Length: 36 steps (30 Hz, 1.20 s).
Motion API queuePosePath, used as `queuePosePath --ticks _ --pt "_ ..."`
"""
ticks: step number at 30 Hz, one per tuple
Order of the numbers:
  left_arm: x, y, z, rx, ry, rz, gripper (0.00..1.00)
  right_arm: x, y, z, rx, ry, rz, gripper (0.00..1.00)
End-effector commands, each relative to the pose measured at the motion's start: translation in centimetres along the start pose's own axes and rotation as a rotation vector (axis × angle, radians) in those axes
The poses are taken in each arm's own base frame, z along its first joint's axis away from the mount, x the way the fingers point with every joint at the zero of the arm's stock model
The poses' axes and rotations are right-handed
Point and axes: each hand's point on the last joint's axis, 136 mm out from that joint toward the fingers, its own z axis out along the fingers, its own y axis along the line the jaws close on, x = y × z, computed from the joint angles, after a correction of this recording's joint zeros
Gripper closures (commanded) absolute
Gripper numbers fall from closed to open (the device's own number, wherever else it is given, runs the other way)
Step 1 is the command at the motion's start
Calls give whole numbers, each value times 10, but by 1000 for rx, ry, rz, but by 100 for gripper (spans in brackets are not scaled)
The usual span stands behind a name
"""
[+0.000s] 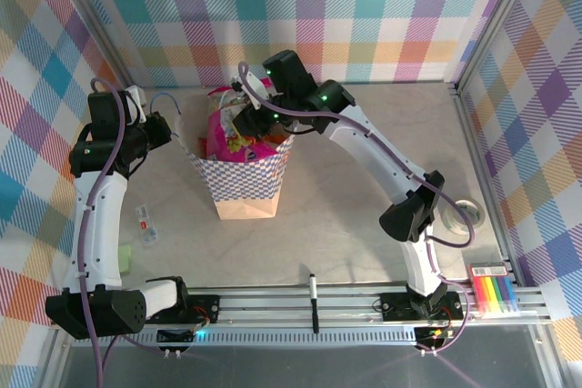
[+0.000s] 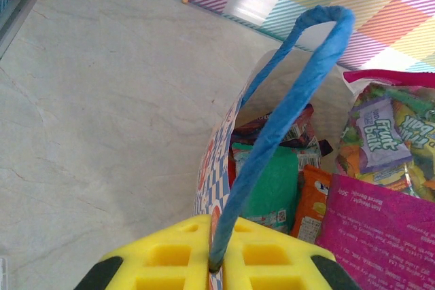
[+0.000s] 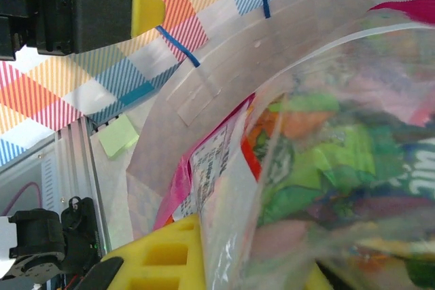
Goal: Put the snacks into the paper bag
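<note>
With your left gripper (image 2: 216, 263) clenched on the blue handle (image 2: 292, 100) of the paper bag (image 1: 244, 184) and your right gripper (image 3: 238, 269) grasping 1 pink packet (image 3: 340, 168) at its mouth, lower it in, then release.

White-black arms (image 1: 105, 224) carry purple cables (image 1: 82, 252), yellow fingers (image 2: 170, 256).

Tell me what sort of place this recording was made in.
Probably a lab robot test cell, not a home or shop: a pale table boxed in by colourful checked panels, two robot arms bolted to a rail at its near edge, and a paper bag of snacks as props.
</note>
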Motion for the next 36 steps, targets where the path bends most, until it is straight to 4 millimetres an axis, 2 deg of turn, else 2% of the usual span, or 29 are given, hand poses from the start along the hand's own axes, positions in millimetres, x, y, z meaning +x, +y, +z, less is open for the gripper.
queuePosePath --ticks 1,16,24,31,36 --pt "1 5 -6 -15 -10 14 88 -48 31 -42 -25 -181 -131 100" --pt "2 5 -3 -12 -7 11 88 -55 61 -69 -22 -234 -196 100" --pt "3 3 -2 -3 -3 7 88 -47 54 -41 -58 -194 -174 100" --pt "3 4 -3 -5 -3 6 88 -54 48 -21 -75 -193 -163 100" --pt "5 4 0 -6 3 7 88 -62 45 -15 -78 -195 -142 100"
